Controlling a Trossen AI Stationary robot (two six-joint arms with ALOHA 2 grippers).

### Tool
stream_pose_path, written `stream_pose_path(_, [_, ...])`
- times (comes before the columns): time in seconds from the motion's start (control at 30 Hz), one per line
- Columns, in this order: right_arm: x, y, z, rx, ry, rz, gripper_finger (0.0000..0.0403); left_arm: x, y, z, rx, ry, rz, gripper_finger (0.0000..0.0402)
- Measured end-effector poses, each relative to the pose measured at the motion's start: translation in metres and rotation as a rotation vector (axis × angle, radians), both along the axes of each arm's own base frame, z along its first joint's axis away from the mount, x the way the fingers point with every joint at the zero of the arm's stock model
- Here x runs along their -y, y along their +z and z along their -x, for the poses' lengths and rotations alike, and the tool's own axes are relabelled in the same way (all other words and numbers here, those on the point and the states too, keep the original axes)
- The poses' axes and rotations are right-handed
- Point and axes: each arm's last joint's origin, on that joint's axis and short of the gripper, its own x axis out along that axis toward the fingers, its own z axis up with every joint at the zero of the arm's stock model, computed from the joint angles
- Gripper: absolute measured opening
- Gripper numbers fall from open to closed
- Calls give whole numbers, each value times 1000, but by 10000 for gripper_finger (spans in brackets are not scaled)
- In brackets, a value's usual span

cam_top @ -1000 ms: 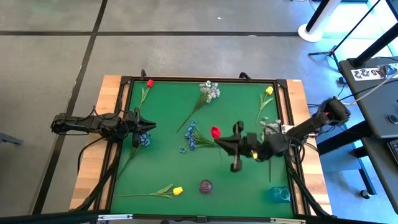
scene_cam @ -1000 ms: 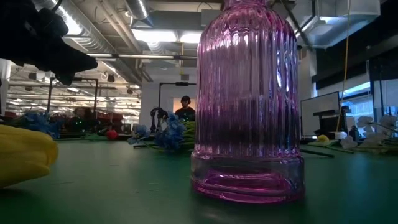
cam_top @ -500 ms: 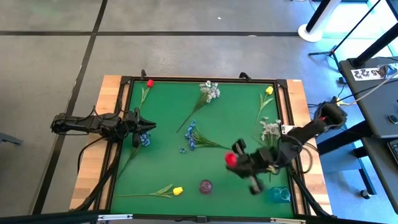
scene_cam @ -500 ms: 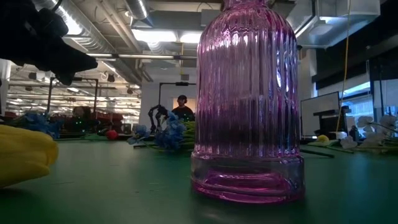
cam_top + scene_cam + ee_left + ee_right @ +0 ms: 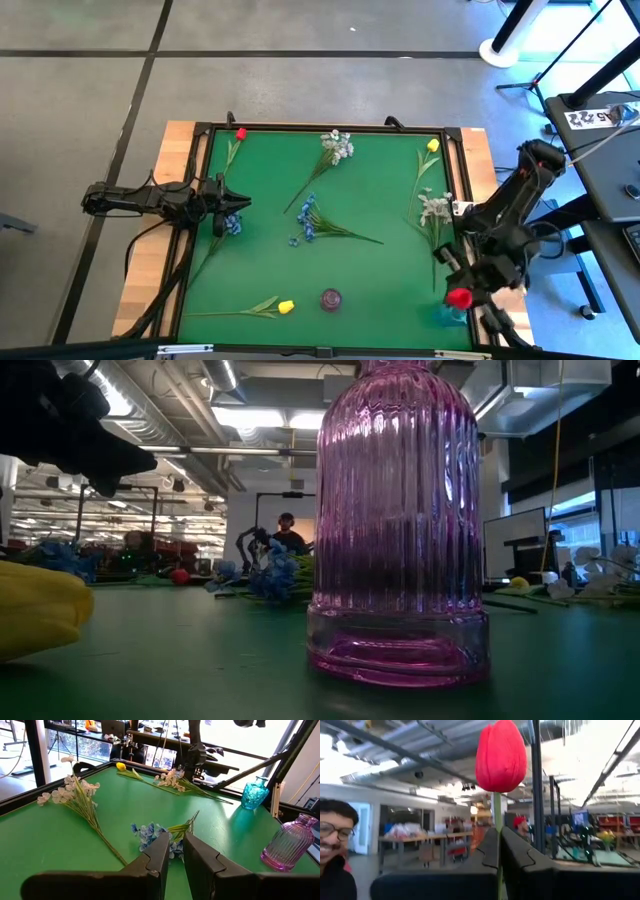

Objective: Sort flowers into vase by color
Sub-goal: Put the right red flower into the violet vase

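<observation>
My right gripper (image 5: 466, 288) is over the table's near right corner, shut on a red tulip whose bud (image 5: 459, 297) hovers above the teal vase (image 5: 449, 314). The pink vase (image 5: 330, 298) stands at the near edge. Lying flat on the green mat are a yellow tulip (image 5: 285, 305), a red tulip (image 5: 240, 133), another yellow tulip (image 5: 432, 145), two whitish sprays (image 5: 337, 147) (image 5: 432, 207) and two blue sprays (image 5: 312, 222) (image 5: 233, 226). My left gripper (image 5: 176, 836) waits at the left edge, open by a narrow gap, just above the left blue spray (image 5: 150, 834). My right gripper pinches the red tulip's green stem (image 5: 497, 817) between its two fingers, a short way below the bud (image 5: 501, 755). The stem runs along the gap and the bud sticks out past the fingertips. The tulip is lifted clear of the mat.
A raised black frame (image 5: 322, 128) borders the green mat. The open middle of the mat lies between the pink vase and the blue spray. A person (image 5: 334, 850) shows in the room behind the table in the right wrist view.
My right gripper has carried the red tulip from the middle of the mat toward the near right corner, swinging round as it went. The tulip, lifted clear, now has its bud above the teal vase. The left arm has kept still.
</observation>
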Motion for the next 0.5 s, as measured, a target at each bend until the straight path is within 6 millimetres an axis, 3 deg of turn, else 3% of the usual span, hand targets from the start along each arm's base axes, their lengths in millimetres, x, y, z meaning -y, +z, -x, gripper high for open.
stream_pose_path(0.17, [30,-40,18,16,51,-122,1,0,0,0,0,0,0,53])
stream_pose_path(0.3, [56,-47,37,151,186,-237,1,0,0,0,0,0,0,53])
stream_pose_path(0.5, [75,-53,52,165,319,-270,1,0,0,0,0,0,0,53])
